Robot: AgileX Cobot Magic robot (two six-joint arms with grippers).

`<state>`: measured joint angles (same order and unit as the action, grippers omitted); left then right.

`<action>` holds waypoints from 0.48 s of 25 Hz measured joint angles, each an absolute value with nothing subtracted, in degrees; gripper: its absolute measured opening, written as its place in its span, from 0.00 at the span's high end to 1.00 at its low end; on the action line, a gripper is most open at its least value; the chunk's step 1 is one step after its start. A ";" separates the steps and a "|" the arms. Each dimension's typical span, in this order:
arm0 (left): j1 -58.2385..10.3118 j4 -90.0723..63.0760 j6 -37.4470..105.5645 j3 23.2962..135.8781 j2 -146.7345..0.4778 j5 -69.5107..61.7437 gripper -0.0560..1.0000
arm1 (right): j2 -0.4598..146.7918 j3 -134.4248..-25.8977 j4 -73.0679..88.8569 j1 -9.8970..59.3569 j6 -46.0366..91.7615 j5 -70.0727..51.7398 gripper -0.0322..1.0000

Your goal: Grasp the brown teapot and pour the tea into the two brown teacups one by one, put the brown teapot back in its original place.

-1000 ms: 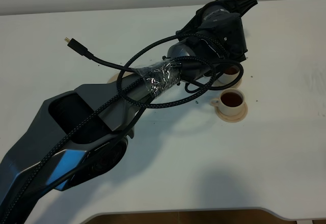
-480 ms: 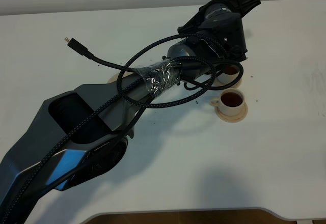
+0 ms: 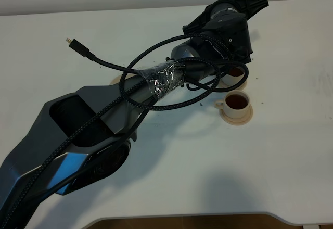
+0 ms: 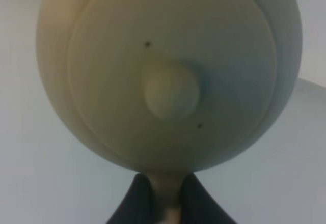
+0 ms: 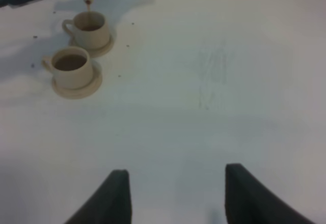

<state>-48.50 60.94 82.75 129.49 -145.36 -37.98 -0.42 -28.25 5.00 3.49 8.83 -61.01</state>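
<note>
- Teapot (image 4: 168, 71) hangs in my left gripper (image 4: 164, 206), lifted clear of the table (image 3: 171, 182) and tipped over toward the far cup (image 5: 90, 28).
- My left fingers (image 4: 135, 206) are pinched narrow on the loop handle (image 4: 164, 193), one on each side of it.
- In the left wrist view the pot's round body fills almost everything, with the lid (image 4: 214, 56) and its knob (image 4: 171, 91) facing the camera.
- In the right wrist view a thin brown stream of tea (image 5: 88, 5) runs from the spout down into the far cup.
- That cup stands on its own small saucer (image 5: 104, 45), and in the high view my left arm (image 3: 104, 119) covers much of it, so only part of its dark surface shows.
- The near cup (image 3: 237, 103) stands just beside it on its saucer (image 3: 244, 118), apart from the pot, and holds dark tea.
- A sliver of the wide saucer (image 3: 114, 81) peeks out from behind my left arm, well apart from the two cups; nothing of the pot rests on it.
- My left arm reaches across the middle of the table, a black cable (image 3: 130, 62) looped over it.
- My right gripper (image 5: 175, 196) hovers above bare table with its fingers spread wide, holding nothing, well apart from the cups.
</note>
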 joint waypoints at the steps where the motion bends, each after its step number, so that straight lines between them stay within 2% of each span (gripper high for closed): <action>1: -48.50 60.94 83.28 129.49 -145.36 -37.98 0.85 | -0.42 -28.25 5.00 3.49 8.83 -61.01 0.54; 12: -48.50 61.51 84.43 128.86 -145.40 -36.85 0.85 | -0.42 -28.25 5.00 3.49 8.83 -61.01 0.54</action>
<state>-48.50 61.51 84.43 128.86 -145.40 -36.85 -0.42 -28.25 5.00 3.49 8.83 -61.01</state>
